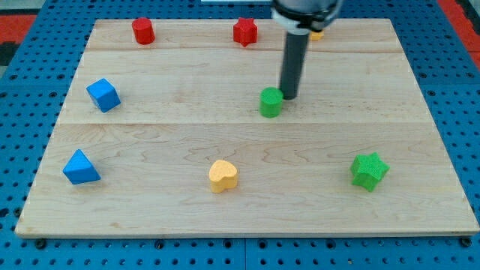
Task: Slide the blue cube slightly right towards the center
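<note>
Pale wooden board (247,217) on a blue pegboard bench (22,150); red patches of background at the frame's upper corners.

Blue cube (103,95): left side of frame, upper-middle height, near the board's left edge, sitting slightly rotated. Well apart from the rod.

My tip (288,97): centre of frame, a little above mid-height, just beside the green cylinder (271,103), at its upper right; contact cannot be judged. Rod stands roughly upright, its mount cut off at the top edge. No fingers on this tool, so nothing to report as wide, narrow or holding.

Other blocks:
- red cylinder (143,31), upper left
- red star (244,32), top centre
- yellow-orange block (317,34), top, mostly hidden behind the rod's mount; shape not readable
- blue triangular block (80,168), lower left
- yellow heart (223,175), lower centre
- green star (369,170), lower right

All blocks lie apart from each other
</note>
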Tool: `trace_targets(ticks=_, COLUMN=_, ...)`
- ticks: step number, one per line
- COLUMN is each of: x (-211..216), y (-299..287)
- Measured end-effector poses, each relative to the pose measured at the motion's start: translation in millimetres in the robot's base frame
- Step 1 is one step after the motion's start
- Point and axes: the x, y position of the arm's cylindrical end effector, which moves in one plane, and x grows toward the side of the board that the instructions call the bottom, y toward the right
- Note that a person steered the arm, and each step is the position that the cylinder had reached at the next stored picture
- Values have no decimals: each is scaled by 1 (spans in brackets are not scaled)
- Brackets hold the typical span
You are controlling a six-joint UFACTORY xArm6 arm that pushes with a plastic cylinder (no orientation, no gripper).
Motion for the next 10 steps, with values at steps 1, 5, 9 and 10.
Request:
trace_targets(ticks=1, x=3, y=-2)
trace_targets(ticks=5, x=37, y=-43)
trace_targets(ticks=9, x=34, y=-60)
trace_targets(ticks=10, x=39, y=-58)
